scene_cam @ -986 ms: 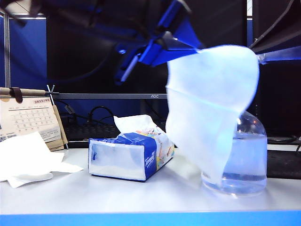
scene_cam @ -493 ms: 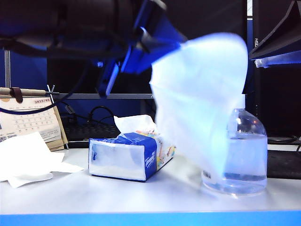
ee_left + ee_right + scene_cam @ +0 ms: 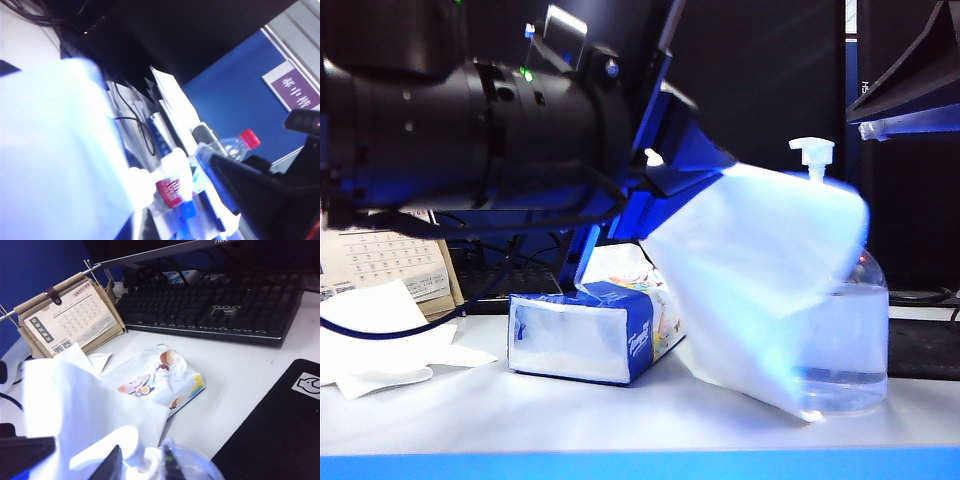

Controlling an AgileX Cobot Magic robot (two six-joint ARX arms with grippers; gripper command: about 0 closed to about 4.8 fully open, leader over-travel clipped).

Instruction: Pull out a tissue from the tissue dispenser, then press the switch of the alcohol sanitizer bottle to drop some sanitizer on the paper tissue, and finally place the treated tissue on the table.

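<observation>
The tissue (image 3: 760,290) hangs from my left gripper (image 3: 695,180), whose jaws are shut tight on its upper corner; the sheet drapes down in front of the alcohol sanitizer bottle (image 3: 840,340), its lower tip near the table (image 3: 620,420). The pull from the pack is done, I judge, and I am now on the step of presenting the sheet at the pump. My right gripper (image 3: 140,462) hovers just above the switch (image 3: 811,152), fingers spread wide to either side of it and holding nothing. The next move, as I read it, calls for that gripper to press straight down on the pump head while I keep the sheet under the nozzle; whether it lies under the nozzle now I cannot tell.

The bottle is well over half full of clear sanitizer (image 3: 850,375). The tissue dispenser (image 3: 595,335), below my left gripper, has another white sheet (image 3: 615,262) standing up out of its top slot.
</observation>
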